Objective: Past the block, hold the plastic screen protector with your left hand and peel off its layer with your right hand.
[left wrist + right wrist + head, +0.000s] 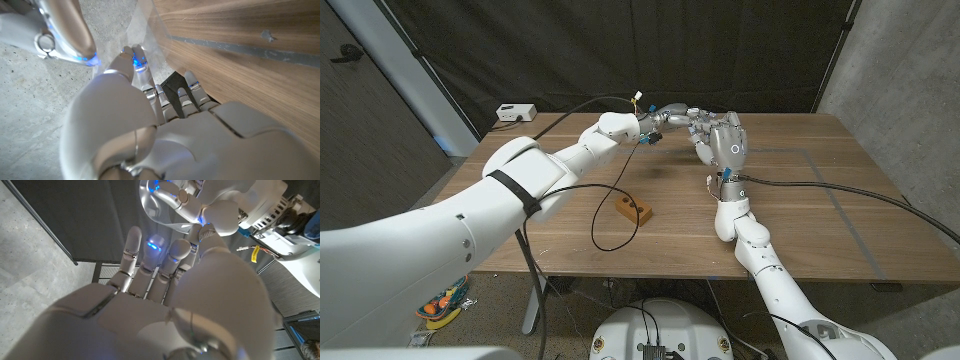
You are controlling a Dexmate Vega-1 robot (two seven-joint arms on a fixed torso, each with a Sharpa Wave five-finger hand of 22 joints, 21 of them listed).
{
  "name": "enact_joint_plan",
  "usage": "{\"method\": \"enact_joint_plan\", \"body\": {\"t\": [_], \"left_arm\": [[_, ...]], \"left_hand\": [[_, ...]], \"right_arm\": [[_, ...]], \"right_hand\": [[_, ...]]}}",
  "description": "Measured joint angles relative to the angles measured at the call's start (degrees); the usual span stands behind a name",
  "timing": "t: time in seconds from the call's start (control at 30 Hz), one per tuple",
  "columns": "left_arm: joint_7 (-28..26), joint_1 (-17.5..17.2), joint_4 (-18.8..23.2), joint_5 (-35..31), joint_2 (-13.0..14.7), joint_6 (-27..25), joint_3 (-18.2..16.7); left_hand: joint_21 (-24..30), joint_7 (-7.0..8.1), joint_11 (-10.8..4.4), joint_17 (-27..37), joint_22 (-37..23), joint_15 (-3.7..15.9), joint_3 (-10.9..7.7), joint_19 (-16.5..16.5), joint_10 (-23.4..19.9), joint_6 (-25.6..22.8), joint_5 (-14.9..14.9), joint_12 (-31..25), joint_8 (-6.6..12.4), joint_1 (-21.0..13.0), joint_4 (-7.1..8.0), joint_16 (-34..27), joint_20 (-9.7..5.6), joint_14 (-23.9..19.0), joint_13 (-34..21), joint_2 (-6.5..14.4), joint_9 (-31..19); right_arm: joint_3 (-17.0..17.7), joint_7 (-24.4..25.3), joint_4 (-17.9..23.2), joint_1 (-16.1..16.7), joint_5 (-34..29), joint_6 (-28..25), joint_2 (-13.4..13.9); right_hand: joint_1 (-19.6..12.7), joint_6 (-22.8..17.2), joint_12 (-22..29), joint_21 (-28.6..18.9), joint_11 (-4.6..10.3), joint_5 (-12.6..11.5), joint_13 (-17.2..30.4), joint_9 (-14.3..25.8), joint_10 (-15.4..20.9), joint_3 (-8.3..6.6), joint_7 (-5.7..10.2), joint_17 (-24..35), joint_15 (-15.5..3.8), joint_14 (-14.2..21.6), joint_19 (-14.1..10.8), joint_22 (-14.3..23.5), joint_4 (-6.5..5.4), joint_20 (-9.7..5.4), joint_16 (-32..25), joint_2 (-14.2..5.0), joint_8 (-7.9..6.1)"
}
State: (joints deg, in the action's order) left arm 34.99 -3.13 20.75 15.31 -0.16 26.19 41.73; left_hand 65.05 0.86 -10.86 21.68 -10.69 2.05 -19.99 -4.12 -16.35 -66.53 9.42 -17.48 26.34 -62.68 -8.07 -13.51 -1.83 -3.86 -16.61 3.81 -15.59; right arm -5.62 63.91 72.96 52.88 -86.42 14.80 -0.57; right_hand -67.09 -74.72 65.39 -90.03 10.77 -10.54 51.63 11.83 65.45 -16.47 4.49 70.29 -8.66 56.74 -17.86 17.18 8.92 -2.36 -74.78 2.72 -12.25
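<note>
The left hand (672, 116) and the right hand (723, 140) are raised together above the far middle of the wooden table (800, 215), fingers meeting. A clear, glossy plastic screen protector (145, 35) is pinched by the left hand's fingers (136, 62); in the right wrist view the sheet (162, 207) is seen curved and shiny between both hands. The right hand's fingers (155, 250) are closed on its edge, though whether a separate layer is gripped cannot be told.

The table is brown with visible grain, and grey tape lines (840, 205) are laid across its right half. A small orange-brown block (634, 211) with dark holes is set near the front edge, well apart from the hands and nearer the robot. A black cable (610, 205) is looped beside the block. A white power strip (516, 113) is placed at the far left corner. Dark curtains (620, 50) are hung behind the table.
</note>
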Motion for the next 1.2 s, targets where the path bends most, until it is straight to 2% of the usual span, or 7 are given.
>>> {"method": "enact_joint_plan", "body": {"t": [0.3,0.53,0.9,1.2], "left_arm": [[0.0,0.2,-0.1,0.7,-0.3,-2.0,0.1],[0.7,0.3,-0.2,1.4,-0.5,-3.0,0.1],[0.9,0.4,-0.2,2.0,-0.5,-4.3,-0.1],[0.0,0.6,-0.3,2.1,-0.5,-5.6,0.1]], "left_hand": [[0.0,-0.37,-0.21,0.0,0.0,0.0,0.0,0.0,-0.2,-0.2,0.3,0.0,0.37,0.0,0.0,0.0,0.0,0.0,0.0,0.0,-0.2],[0.0,-0.39,-0.21,-0.1,0.0,0.0,-0.26,0.0,-0.2,-0.2,0.3,-0.3,0.39,0.0,-0.25,0.0,0.0,0.0,0.0,0.0,-0.5],[0.0,-0.83,-0.21,0.0,0.0,0.0,-0.25,0.0,-0.2,-0.4,0.3,-0.3,0.61,-0.3,-0.25,0.0,0.0,0.0,0.1,0.3,-0.8],[0.0,-0.91,-0.21,0.0,0.0,0.0,-0.43,0.0,-0.2,-0.3,0.6,-0.3,0.61,-0.3,-0.06,0.0,0.0,0.0,0.1,0.3,-0.8]], "right_arm": [[1.2,0.0,0.9,0.4,-0.3,-2.3,-0.8],[2.3,0.1,1.0,0.3,-0.7,-6.2,-1.5],[2.9,0.1,1.1,-0.5,-1.1,-12.7,-1.3],[3.0,0.1,1.5,-1.1,-1.3,-16.0,-1.1]], "right_hand": [[0.3,0.0,-0.3,0.0,0.11,0.0,0.4,0.0,0.1,-0.48,0.01,0.0,0.09,0.1,0.0,0.0,0.0,0.0,0.2,0.3,0.14],[0.3,0.0,-0.7,0.0,0.11,0.0,0.4,0.0,0.1,-1.03,0.01,0.0,0.09,0.1,0.0,0.2,-0.06,0.0,0.2,0.29,0.15],[0.3,0.0,-0.7,0.0,0.21,0.0,0.4,0.0,0.4,-1.51,0.01,0.0,0.09,0.1,0.0,0.3,-0.08,0.0,0.2,0.29,0.31],[0.3,0.1,-0.8,0.0,0.1,0.2,0.5,0.0,0.5,-1.68,-0.08,0.0,0.09,0.1,0.0,0.3,0.1,0.0,0.2,0.29,0.16]]}}
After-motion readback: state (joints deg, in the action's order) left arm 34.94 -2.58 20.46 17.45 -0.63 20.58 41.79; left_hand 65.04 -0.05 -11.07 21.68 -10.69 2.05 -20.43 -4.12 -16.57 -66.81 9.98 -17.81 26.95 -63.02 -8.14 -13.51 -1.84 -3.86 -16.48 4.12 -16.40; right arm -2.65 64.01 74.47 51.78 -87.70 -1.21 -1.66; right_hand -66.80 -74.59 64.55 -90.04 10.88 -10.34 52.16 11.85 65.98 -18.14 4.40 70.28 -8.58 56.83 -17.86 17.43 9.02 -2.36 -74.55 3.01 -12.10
